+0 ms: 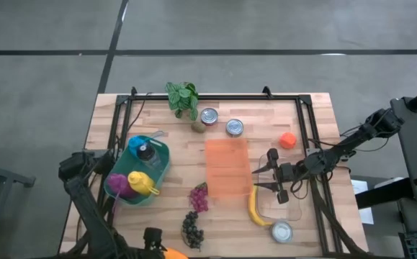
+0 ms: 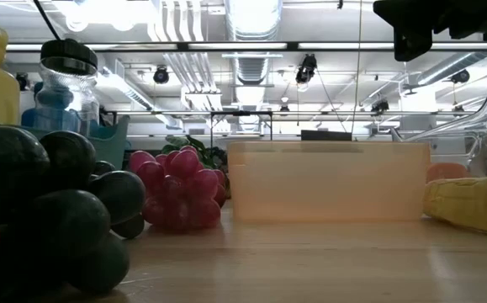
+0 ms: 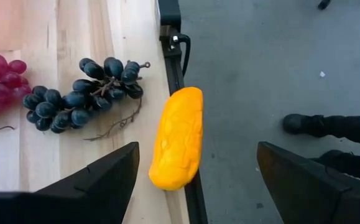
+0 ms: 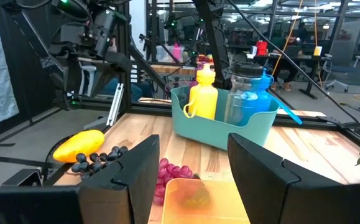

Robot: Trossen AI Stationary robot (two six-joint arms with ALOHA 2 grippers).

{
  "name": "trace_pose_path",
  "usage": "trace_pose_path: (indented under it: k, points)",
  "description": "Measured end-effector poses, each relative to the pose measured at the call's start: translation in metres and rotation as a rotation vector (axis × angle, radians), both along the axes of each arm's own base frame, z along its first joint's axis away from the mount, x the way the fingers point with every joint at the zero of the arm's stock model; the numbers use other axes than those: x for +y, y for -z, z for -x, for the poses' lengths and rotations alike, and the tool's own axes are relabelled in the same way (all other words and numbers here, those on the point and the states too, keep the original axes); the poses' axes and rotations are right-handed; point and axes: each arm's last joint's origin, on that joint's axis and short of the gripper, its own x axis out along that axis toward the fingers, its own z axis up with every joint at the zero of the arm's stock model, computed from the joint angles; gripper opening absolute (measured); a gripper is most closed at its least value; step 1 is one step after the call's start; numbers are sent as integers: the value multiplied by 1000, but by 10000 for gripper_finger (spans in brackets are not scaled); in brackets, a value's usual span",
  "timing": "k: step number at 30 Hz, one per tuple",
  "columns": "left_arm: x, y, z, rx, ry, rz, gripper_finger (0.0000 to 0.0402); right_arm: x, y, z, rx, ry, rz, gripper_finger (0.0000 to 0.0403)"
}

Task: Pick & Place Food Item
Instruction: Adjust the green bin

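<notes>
Fruit: yellow-orange fruit, long and rounded, with wrinkled skin.
Place: at the desk edge, partly on the black rail, just beside the dark grapes.
Left gripper: above the fruit, fingers released, wide apart.
Right gripper: just beside the orange box, fingers apart, grasping nothing.
Surface: light wooden planks.
Room: grey floor, workshop behind.

Bright, even overhead light — ceiling lamps glare (low view); near black grapes blurred.
</notes>
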Motion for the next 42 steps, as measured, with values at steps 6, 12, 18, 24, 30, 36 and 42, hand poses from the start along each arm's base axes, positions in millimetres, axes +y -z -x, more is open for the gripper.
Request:
trace_pose_path:
  k: [6, 12, 18, 24, 30, 36, 42]
  points:
    - [1, -3, 0, 2, -2, -1, 331, 0, 0, 0, 0, 0, 0, 189]
    - [5, -17, 3, 13, -1, -12, 331, 0, 0, 0, 0, 0, 0, 189]
    - [17, -35, 9, -14, -32, -18, 331, 0, 0, 0, 0, 0, 0, 189]
    - [25, -38, 13, -10, -73, -50, 331, 0, 0, 0, 0, 0, 0, 189]
    - [29, -26, 15, 21, -142, -66, 331, 0, 0, 0, 0, 0, 0, 189]
    - [39, -11, 21, 63, -273, -46, 331, 0, 0, 0, 0, 0, 0, 189]
    - [51, -21, 28, 58, -303, -11, 331, 0, 0, 0, 0, 0, 0, 189]
